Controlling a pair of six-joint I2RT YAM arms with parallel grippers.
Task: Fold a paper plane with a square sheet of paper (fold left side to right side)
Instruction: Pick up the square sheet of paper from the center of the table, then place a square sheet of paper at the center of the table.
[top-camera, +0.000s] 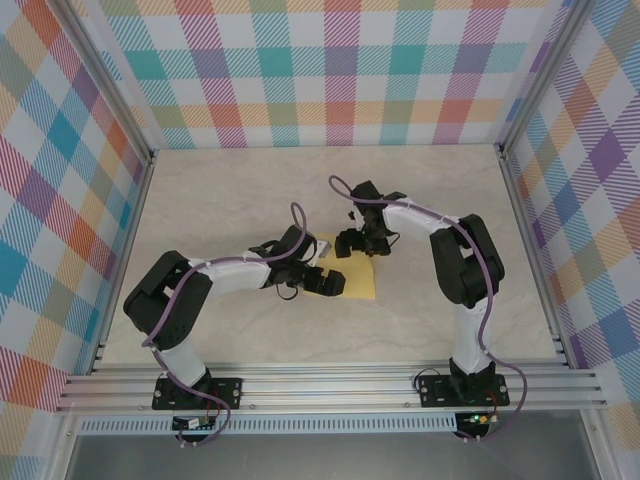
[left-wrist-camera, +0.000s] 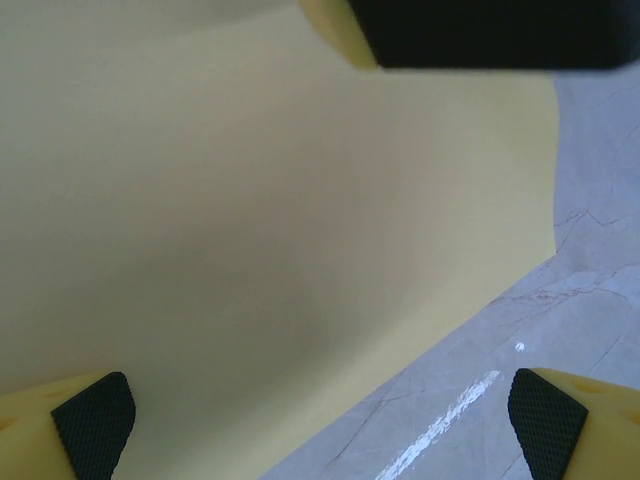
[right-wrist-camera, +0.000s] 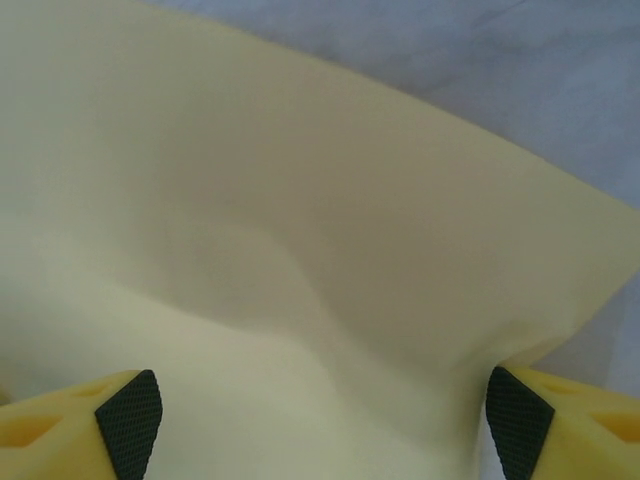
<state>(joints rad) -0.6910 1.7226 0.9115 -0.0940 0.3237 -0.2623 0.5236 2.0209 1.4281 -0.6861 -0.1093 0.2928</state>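
A: Sheet position?
B: The square sheet of paper (top-camera: 356, 286) lies near the centre of the tabletop (top-camera: 220, 200), a little toward the near edge. Both arms reach over it.
A: Left gripper?
B: The left gripper (top-camera: 322, 281) is at the sheet's left side with its fingers (left-wrist-camera: 95, 420) spread fully wide, gripping nothing. Paper lies beneath them, with bare marble past its edge.
A: Right?
B: The right gripper (top-camera: 362, 243) is over the sheet's far edge, also wide apart. The paper bulges in a soft ridge between the pads (right-wrist-camera: 130, 420). One pad touches the paper's edge, but nothing is clamped.
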